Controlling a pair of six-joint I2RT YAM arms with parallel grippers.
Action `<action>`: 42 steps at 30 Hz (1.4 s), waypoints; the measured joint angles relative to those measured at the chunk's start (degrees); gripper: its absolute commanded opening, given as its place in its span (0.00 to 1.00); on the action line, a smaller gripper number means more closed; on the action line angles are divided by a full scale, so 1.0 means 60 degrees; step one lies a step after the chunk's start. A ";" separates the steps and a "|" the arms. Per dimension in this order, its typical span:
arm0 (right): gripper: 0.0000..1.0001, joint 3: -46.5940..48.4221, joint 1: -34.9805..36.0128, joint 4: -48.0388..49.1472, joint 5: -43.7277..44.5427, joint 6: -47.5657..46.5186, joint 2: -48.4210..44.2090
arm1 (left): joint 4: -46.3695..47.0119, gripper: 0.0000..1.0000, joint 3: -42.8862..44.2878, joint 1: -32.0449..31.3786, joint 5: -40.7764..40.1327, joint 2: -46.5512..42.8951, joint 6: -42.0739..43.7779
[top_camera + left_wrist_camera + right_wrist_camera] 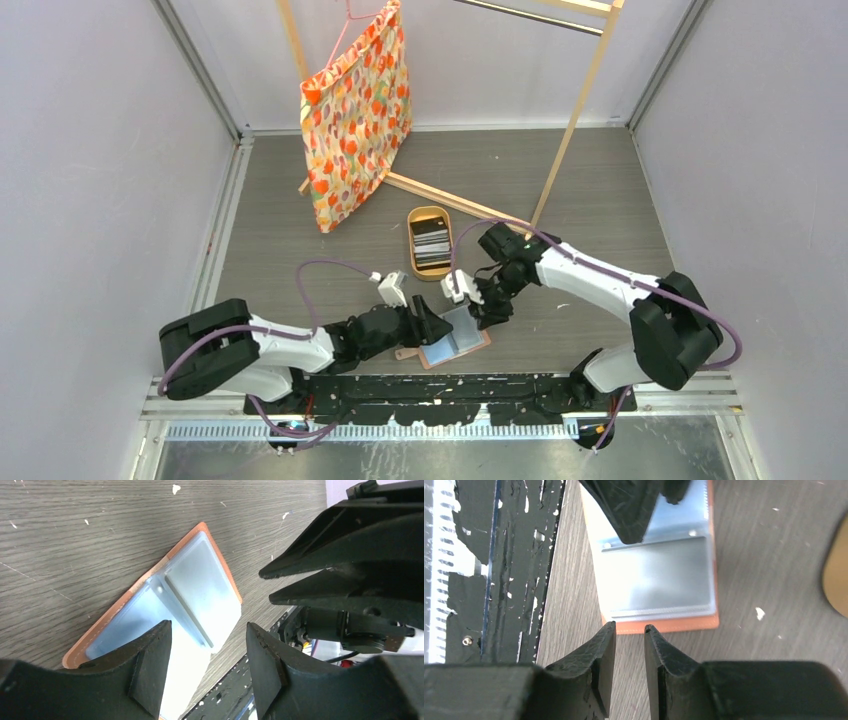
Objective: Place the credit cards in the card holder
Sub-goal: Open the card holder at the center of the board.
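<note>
Card holder (458, 348) open flat near the near edge of the table (600, 200), clear bluish pockets up, salmon rim showing round them. No telling whether any pocket is filled: glare whitens the plastic in both wrist views.

Left gripper (207, 625) over the holder's near end, jaws well apart, nothing between them; one finger (145, 670) covering the holder's lower corner, contact impossible to judge.

Right gripper (630, 627) just off the holder's short edge, jaws parted only by a narrow slit, bare table visible through it, nothing held. Part of the holder hidden there behind the left arm's finger.

Credit cards (432, 245) stacked in the oval wooden tray (410, 240) toward the table's middle, apart from the holder; dark and grey layers only, count unclear. Tray a mere brown sliver at the right wrist view's edge.
</note>
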 measured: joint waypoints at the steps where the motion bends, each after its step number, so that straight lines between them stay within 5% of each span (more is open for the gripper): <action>1: 0.33 0.0080 -0.0255 -0.0157 -0.0135 -0.0007 -0.0091 | -0.0197 0.59 0.0058 0.0000 -0.0011 -0.0135 -0.0051; 11: 0.33 0.0670 -0.1009 -0.0528 -0.0692 0.1144 -0.0040 | -0.4874 0.65 0.3260 -0.0539 -0.0933 -0.0262 -0.1249; 17: 0.33 0.0729 -0.1559 -0.0350 -0.0648 0.1967 -0.0044 | -0.6706 0.63 0.3909 -0.0925 -0.1501 0.0565 -0.2248; 27: 0.33 0.0754 -0.1825 -0.0171 -0.0492 0.2688 -0.0044 | -0.7785 0.60 0.4623 -0.1035 -0.1763 0.1701 -0.3082; 42: 0.32 0.0754 -0.1825 -0.0171 -0.0495 0.2761 -0.0040 | -0.8477 0.42 0.5340 -0.1035 -0.2058 0.2488 -0.3854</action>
